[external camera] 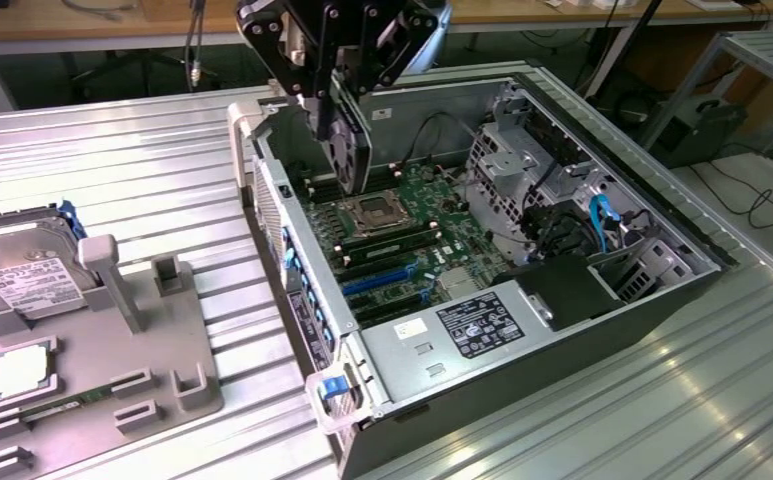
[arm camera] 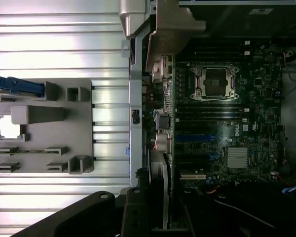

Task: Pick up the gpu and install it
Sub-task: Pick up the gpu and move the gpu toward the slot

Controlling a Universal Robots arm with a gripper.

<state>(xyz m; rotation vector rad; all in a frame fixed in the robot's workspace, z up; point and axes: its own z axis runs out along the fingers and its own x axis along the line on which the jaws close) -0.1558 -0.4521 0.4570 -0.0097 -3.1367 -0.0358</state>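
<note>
1 gpu in gripper above case

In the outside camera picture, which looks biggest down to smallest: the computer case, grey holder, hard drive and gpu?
1. computer case
2. grey holder
3. hard drive
The gpu hangs edge-on in the claw, so its size against the hard drive is unsure.

Bright in here: white glare streaks the ribbed metal table at the exterior view's right. The computer case lies murky inside, and the gpu in the gripper hangs as a dark silhouette. From the wrist, the table's ridges wash out white and the motherboard stays dim.
</note>
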